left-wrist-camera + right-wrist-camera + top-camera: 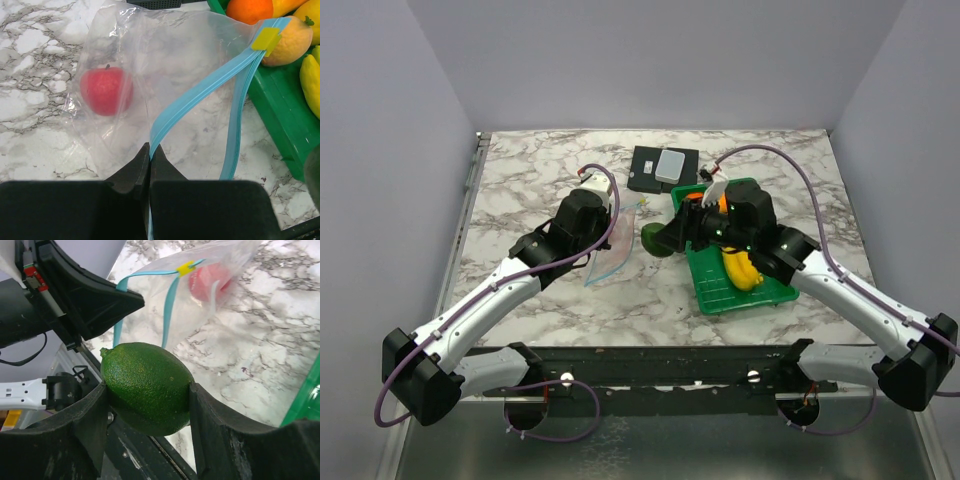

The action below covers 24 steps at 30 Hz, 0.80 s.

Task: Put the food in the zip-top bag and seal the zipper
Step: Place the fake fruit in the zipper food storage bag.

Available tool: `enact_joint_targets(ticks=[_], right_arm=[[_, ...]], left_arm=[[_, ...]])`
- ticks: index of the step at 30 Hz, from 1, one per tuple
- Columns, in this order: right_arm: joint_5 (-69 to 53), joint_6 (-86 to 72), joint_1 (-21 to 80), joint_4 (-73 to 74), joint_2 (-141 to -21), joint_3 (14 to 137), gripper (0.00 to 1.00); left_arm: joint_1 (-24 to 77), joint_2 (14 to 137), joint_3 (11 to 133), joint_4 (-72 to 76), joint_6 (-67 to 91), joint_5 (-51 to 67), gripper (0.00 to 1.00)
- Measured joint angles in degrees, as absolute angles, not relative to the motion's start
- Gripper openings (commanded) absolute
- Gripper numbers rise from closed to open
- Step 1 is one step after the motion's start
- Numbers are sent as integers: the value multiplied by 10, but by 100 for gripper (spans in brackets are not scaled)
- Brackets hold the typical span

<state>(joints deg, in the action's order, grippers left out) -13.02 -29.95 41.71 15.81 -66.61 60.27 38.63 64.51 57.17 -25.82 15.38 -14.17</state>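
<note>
While left hand (150, 152) pinches zipper (200, 91), right hand (147, 390) clamps green fruit (145, 380) near bag (220, 310).

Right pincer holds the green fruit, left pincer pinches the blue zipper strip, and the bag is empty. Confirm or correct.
Wrong on one count: the zip-top bag is not empty; it holds the red fruit, as the left wrist view shows. The right pincer does hold the green fruit, and the left pincer does pinch the zipper.

Top view high above table (520, 180); wrist views close, sharing zip-top bag (175, 60).
</note>
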Motion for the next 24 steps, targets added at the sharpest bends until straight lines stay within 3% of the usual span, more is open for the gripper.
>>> enact_joint_targets(ticks=[24], right_arm=[[-99,-380,503,69,-798,642,25]], left_arm=[[380,645,570,-260,152,-142,0]])
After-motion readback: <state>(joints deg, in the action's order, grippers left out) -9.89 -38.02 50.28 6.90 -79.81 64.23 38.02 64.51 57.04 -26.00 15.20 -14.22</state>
